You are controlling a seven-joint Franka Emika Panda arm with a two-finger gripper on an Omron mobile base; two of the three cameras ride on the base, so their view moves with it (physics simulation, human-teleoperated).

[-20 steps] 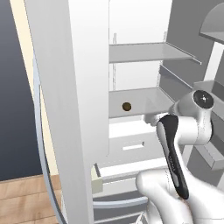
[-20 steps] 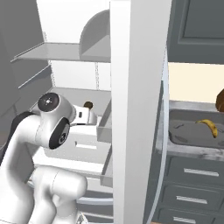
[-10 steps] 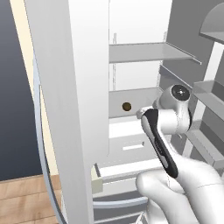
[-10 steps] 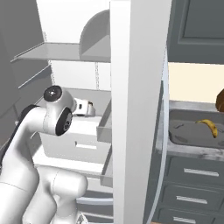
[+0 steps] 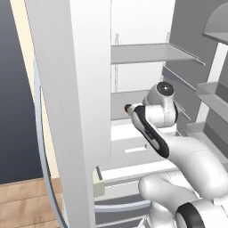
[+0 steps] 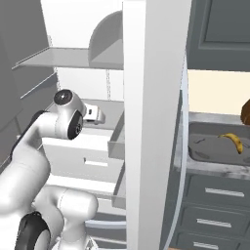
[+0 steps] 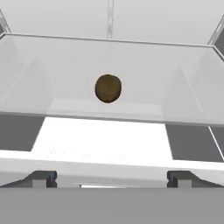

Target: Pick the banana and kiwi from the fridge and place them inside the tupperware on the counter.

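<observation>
Fingers (image 7: 43,178) spread wide, empty, aimed at kiwi (image 7: 108,88) mid-shelf (image 7: 52,94), close to front edge; small, light, firm, rolls easily, pinch across middle

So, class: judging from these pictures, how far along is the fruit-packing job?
Done: the banana already lies in the tupperware on the counter. In hand: the gripper, fingers apart and empty, faces the kiwi, which sits on a shelf of the open fridge. Left: grasp the kiwi, carry it out and set it beside the banana.
</observation>
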